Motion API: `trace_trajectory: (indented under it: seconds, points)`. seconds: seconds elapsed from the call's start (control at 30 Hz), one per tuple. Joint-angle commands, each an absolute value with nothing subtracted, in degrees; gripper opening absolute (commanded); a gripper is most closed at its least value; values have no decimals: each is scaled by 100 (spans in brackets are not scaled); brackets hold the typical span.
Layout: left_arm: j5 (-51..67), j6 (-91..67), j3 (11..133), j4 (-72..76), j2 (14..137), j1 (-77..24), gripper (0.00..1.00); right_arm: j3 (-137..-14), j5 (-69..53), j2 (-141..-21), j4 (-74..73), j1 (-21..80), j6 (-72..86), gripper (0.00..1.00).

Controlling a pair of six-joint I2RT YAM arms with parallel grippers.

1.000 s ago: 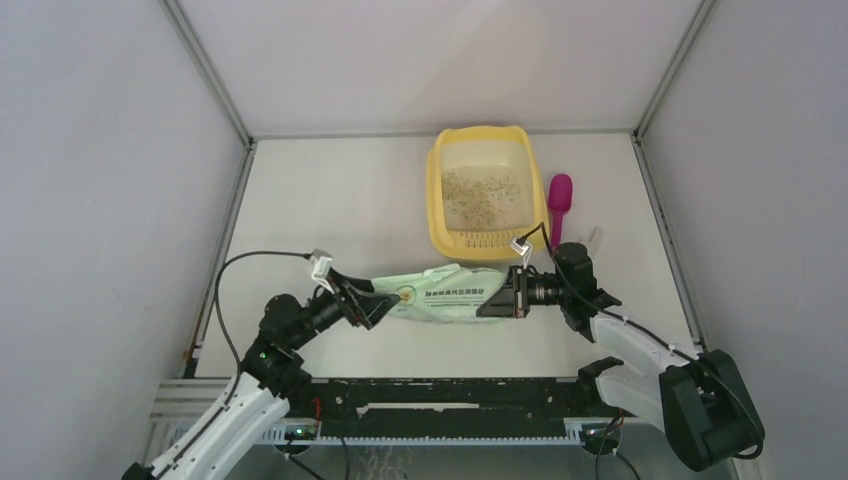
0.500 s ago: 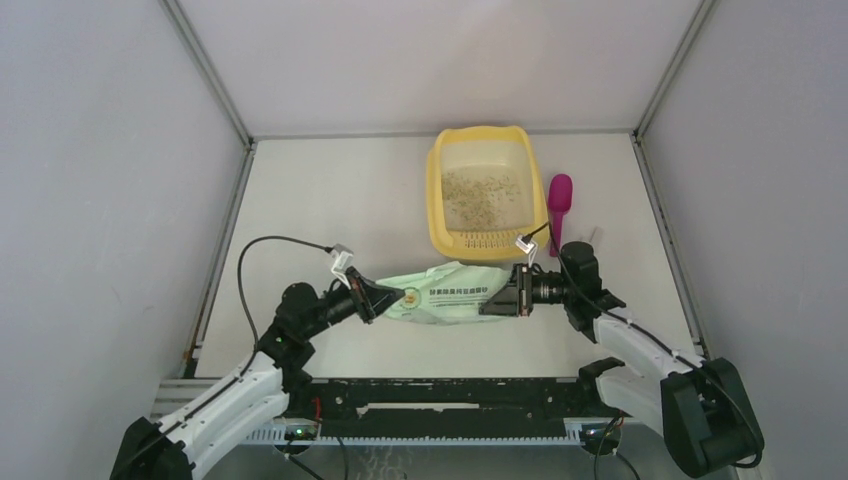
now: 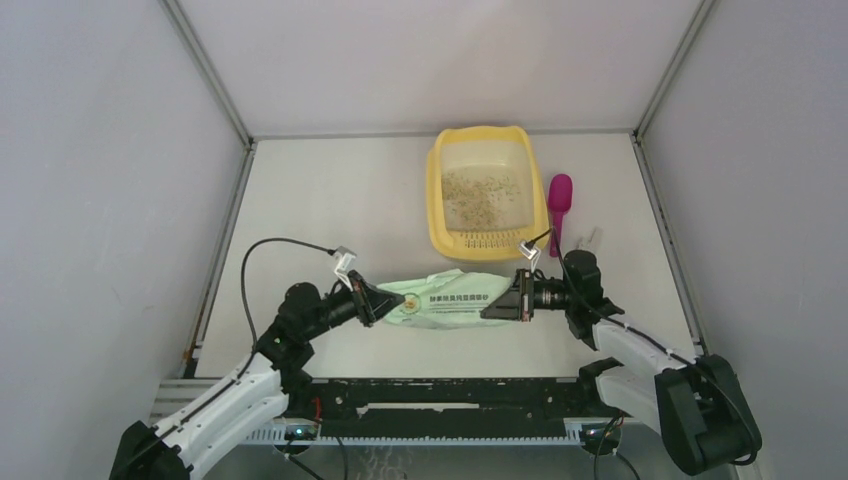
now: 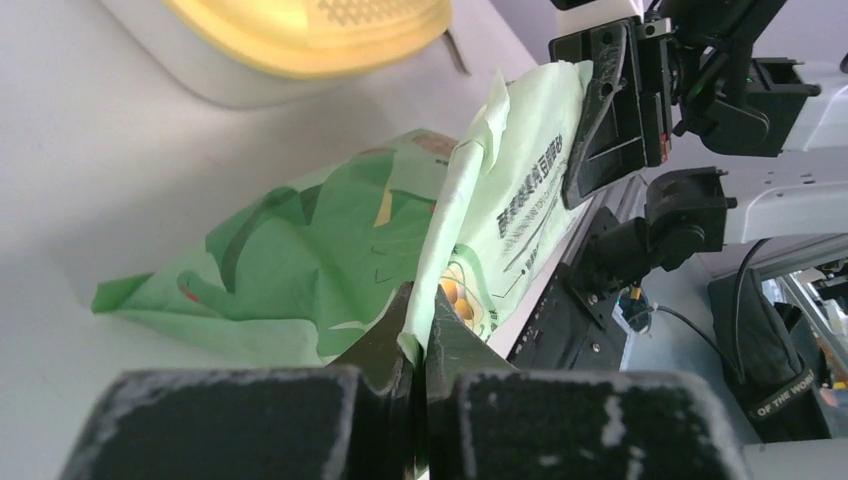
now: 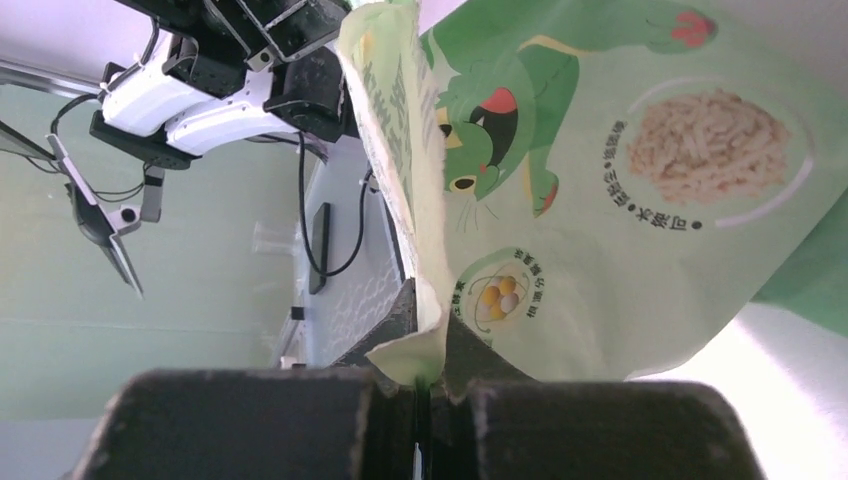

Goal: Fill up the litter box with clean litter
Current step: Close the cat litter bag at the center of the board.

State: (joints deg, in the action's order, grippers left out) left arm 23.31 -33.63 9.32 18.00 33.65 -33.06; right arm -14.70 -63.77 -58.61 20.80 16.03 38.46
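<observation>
One yellow litter box [image 3: 434, 200] sits at the far edge of the counter [image 3: 330, 200], right of the middle, with its slotted grille ledge facing the near edge. A thin, speckled layer of clean litter [image 3: 478, 190] is spread over its pale floor, with bare patches between the granules. One magenta scoop [image 3: 559, 200] lies just beside the box's right wall, handle pointing toward the near edge.

Between the box and the near edge, one light green printed bag [image 3: 450, 298] stretches crosswise, close to the grille end of the box. Two arms meet it, one at each end. The left tool [image 3: 375, 304] is clamped on the bag's left end, and the right tool [image 3: 505, 302] is clamped on its right end.

The top view gives the layout but not the grips. The left wrist camera shows its two fingers [image 4: 385, 345] pressed together on a thin fold of the bag's edge. It also shows the bag's lower side resting on the counter, the right tool biting the far end, and the box as a yellow blur beyond. The right wrist camera shows its own fingers [image 5: 470, 365] pinching a pale corner of the bag. It alone shows the printing clearly: a cartoon cat's face, a round picture of granules and lines of text. The left arm [image 5: 200, 90] shows past the far end.
</observation>
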Motion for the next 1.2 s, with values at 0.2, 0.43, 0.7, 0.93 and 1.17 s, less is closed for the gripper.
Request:
trace_trajectory:
  seconds: [0.2,0.43,0.7,0.93,1.17]
  points:
    - [1741,-3478,1224,695,3656,-3256,0,-770,-6258,-6025,2595,1472,4355,0]
    - [1539,-3552,921,695,3634,-3265,0,-497,-5827,-6053,2377,1506,4310,0]
    - [1411,-3756,516,1154,3907,-3269,0,-460,-5377,-6505,2279,1823,4209,0]
    - [1227,-3997,272,1104,3936,-3301,0,-350,-4966,-6778,2585,2380,4407,0]
    - [1234,-4052,101,1150,3993,-3300,0,-147,-4607,-6565,2512,2586,4557,0]
